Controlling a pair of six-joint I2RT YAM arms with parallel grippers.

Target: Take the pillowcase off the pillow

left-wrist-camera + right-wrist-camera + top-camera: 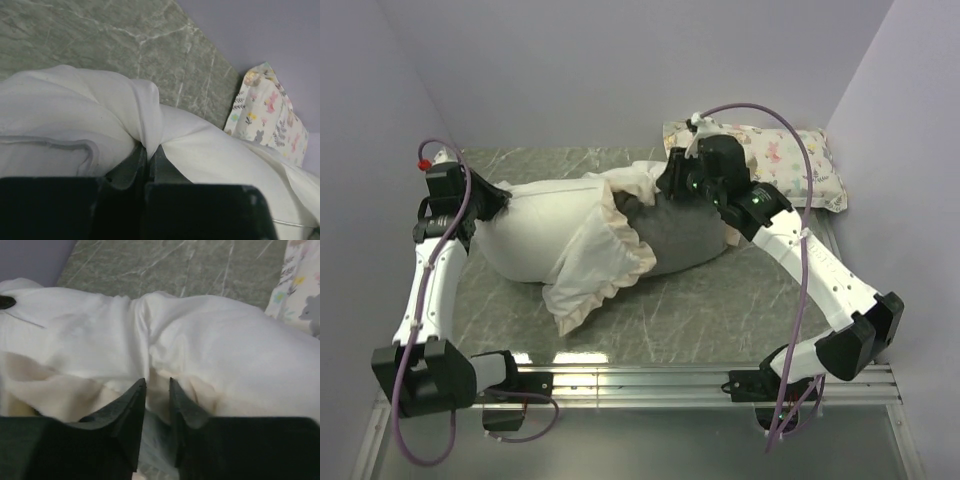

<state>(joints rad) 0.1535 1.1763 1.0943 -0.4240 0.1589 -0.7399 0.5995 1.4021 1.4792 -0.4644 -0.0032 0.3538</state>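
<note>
The left gripper (148, 152) pinches one end of the large plump white pillow (525, 235). The right gripper (156, 385) is open over the cream lining of the dark grey frilled pillowcase (688, 240), which lies half peeled beneath it. The thin pinched fold may slip out under pull.

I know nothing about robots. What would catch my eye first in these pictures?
A big white pillow lies mid-table. Its grey pillowcase, with a cream frill, is peeled halfway back and turned inside out. Two black-and-white arms work on it: the left arm's jaws pinch the pillow's left end, and the right arm's jaws are open by the grey part. A small flowery pillow sits at the back right.
</note>
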